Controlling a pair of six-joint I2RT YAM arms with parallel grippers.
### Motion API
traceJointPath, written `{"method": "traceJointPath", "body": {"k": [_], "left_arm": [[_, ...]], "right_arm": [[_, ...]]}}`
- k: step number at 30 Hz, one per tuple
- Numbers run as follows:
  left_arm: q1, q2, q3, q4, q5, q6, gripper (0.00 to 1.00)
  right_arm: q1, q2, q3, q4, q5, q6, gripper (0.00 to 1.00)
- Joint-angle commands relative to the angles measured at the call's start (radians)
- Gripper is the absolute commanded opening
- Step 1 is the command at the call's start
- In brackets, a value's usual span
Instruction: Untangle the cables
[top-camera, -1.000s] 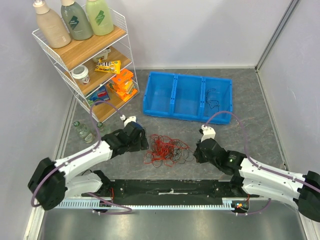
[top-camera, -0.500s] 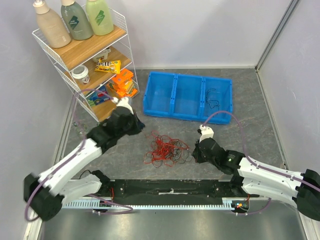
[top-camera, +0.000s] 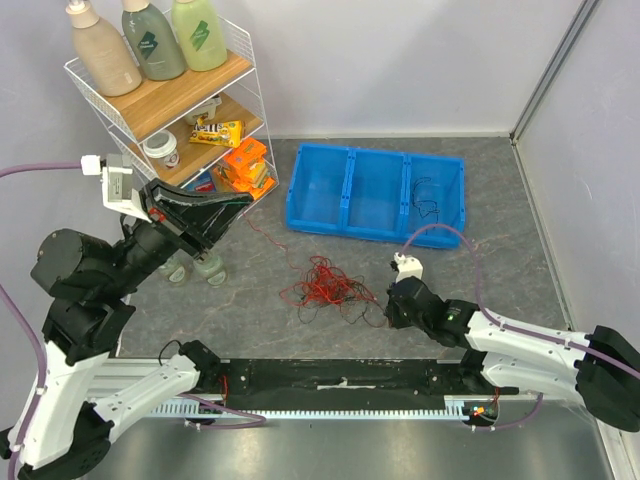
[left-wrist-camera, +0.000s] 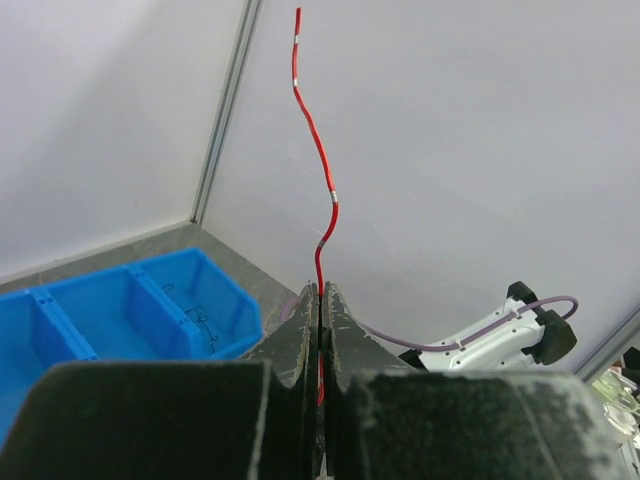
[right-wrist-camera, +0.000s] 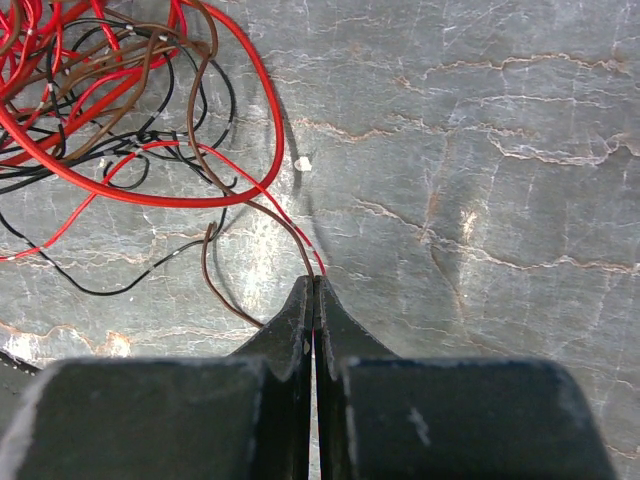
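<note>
Top external view shows the big change on the left side: one second ago the left gripper (top-camera: 240, 203) was low at the left side of the tangle of cables (top-camera: 325, 285), and now the arm is raised high, toward the far left corner of the table. One red wire (top-camera: 266, 238) runs from its tips down to the tangle, so I judge that this wire is coming out of the heap. The heap has stayed in about the same place and does not look more pulled together. It lies on the table middle, somewhat nearer to the near edge.

From the left wrist camera, the jaws are pressed together on this red wire, and a free end stands up above them in a wavy line.

On the other side, the right gripper (top-camera: 392, 305) stays low at the right edge of the tangle, almost where it was. Its wrist camera shows the jaws closed with no gap, pinching a brown wire (right-wrist-camera: 207, 262) and perhaps a thin red one beside it; I cannot tell for sure about the second.

So one arm seems to anchor the heap while the other draws a strand away. Most red and black loops are not yet separated. A blue bin (top-camera: 375, 190) stands at the far edge, with one black wire (top-camera: 428, 198) in its right compartment.
</note>
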Motion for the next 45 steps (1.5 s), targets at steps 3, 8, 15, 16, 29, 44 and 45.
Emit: {"method": "traceJointPath", "body": {"k": [3, 8, 15, 16, 29, 44, 45], "left_arm": [[0.002, 0.013, 0.047, 0.024, 0.006, 0.032, 0.02], [0.002, 0.044, 0.052, 0.028, 0.023, 0.0, 0.02], [0.002, 0.059, 0.038, 0.016, 0.03, -0.008, 0.02], [0.001, 0.054, 0.038, 0.016, 0.029, -0.007, 0.02], [0.002, 0.038, 0.029, -0.05, -0.037, 0.029, 0.02], [0.002, 0.064, -0.292, 0.027, 0.013, -0.082, 0.02], [0.002, 0.061, -0.3, 0.03, 0.023, -0.086, 0.01]], "right_arm": [[0.002, 0.002, 0.053, -0.013, 0.026, -0.06, 0.06], [0.005, -0.004, 0.221, -0.114, -0.04, -0.264, 0.54], [0.098, 0.043, 0.43, 0.104, -0.344, -0.493, 0.81], [0.136, 0.086, 0.439, 0.16, -0.342, -0.507, 0.82], [0.275, 0.263, 0.546, 0.407, -0.073, -0.459, 0.06], [0.276, 0.054, 1.056, -0.056, -0.005, -0.432, 0.0], [0.276, 0.063, 1.08, -0.091, 0.019, -0.447, 0.0]]}}
